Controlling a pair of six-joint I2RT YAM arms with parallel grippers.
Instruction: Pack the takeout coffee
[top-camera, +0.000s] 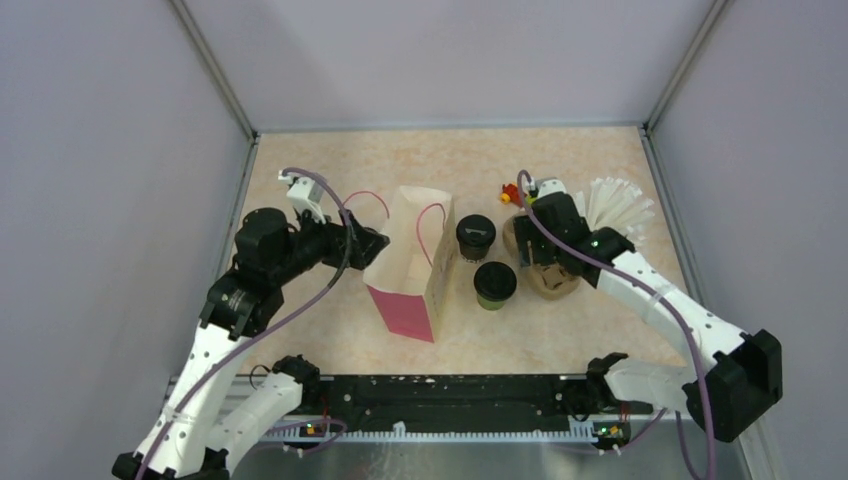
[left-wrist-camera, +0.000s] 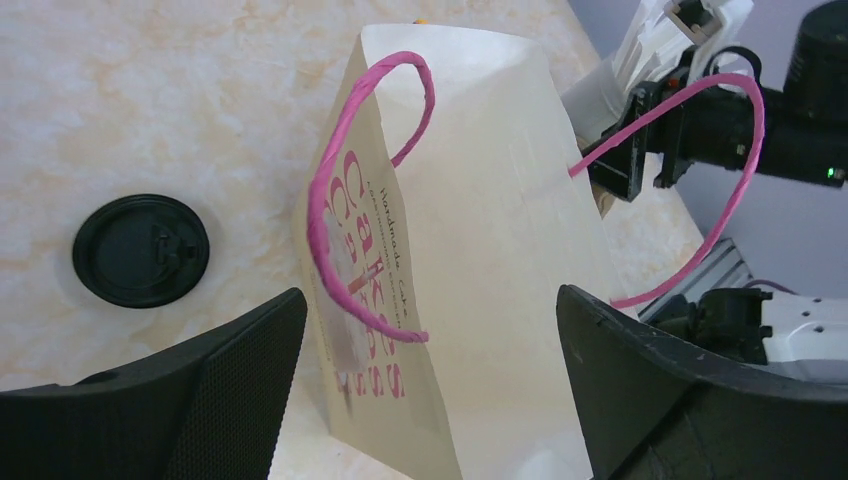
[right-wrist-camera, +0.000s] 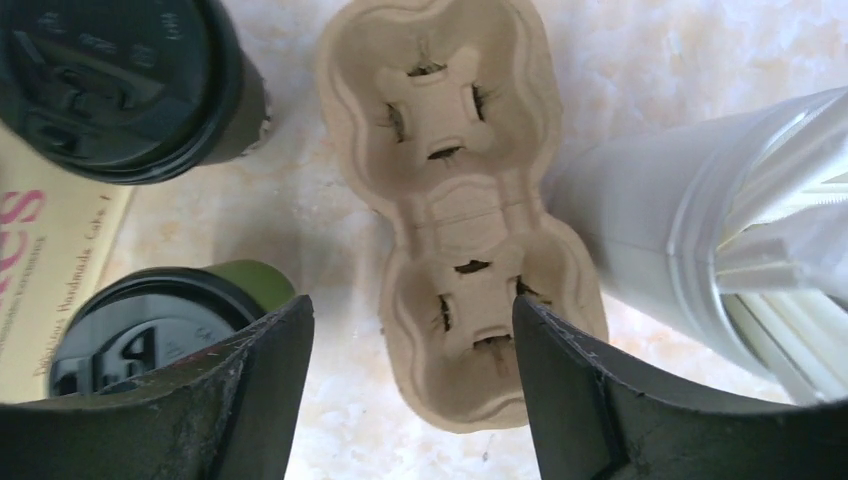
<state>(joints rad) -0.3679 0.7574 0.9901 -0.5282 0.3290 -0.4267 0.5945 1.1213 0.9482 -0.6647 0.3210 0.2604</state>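
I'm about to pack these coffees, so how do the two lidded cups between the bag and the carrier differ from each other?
The near cup shows an olive-green side, while the far cup looks black-sided. The far cup stands close beside the paper bag; the near cup sits further from it, toward the cup carrier, and closer to the arms. Both stand upright on the table with black lids on, outside the carrier.

A cream paper bag with pink cord handles and pink lettering stands on the marbled beige desk. To the right of it lies a brown two-cup pulp carrier, just beside a pale cup of white straws.
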